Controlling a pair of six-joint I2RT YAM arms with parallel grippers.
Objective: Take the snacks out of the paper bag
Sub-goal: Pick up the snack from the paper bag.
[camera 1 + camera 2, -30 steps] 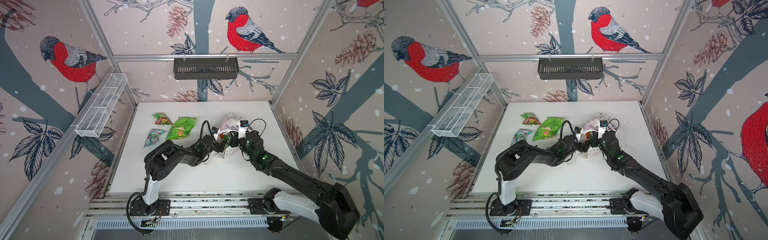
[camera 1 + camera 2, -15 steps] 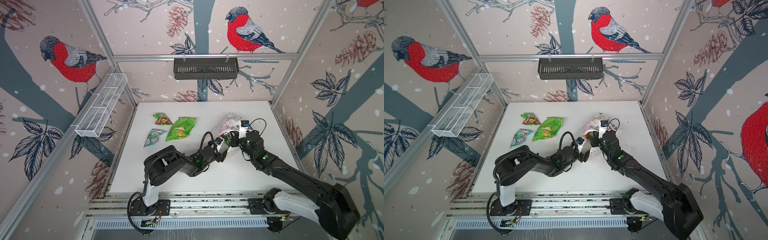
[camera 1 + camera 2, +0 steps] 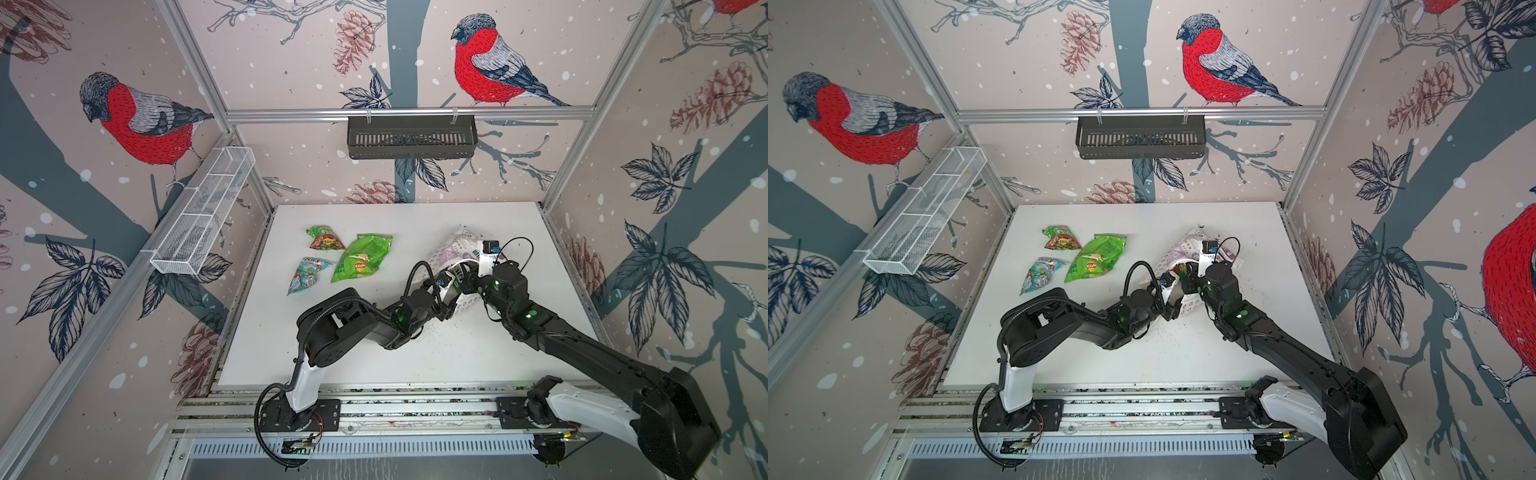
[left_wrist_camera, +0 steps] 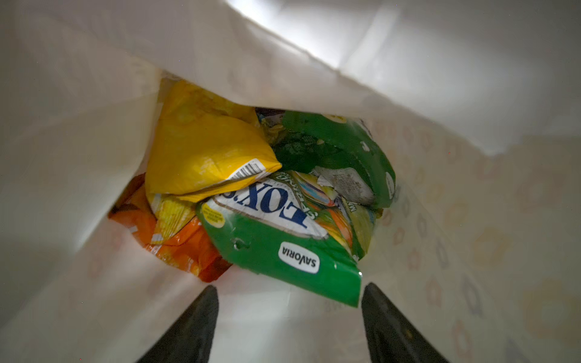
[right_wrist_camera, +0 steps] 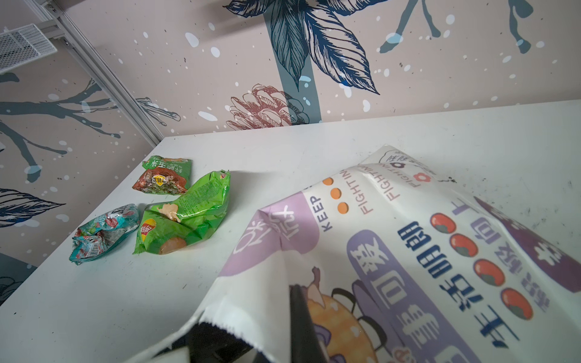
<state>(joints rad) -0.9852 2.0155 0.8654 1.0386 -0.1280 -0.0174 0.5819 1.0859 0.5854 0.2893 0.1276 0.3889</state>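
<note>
The white paper bag lay tilted on the smooth white table, its printed side creased. The right gripper was clamped on the bag's serrated rim, holding the mouth up. Inside, the left gripper had its dark, tapered fingers spread apart with nothing held. Just ahead of them lay a glossy green packet. A puffy yellow packet and a crinkled orange packet lay piled beside it. Three crumpled foil packets lay out on the table: a bright green packet, a small green-brown packet and a teal packet.
</note>
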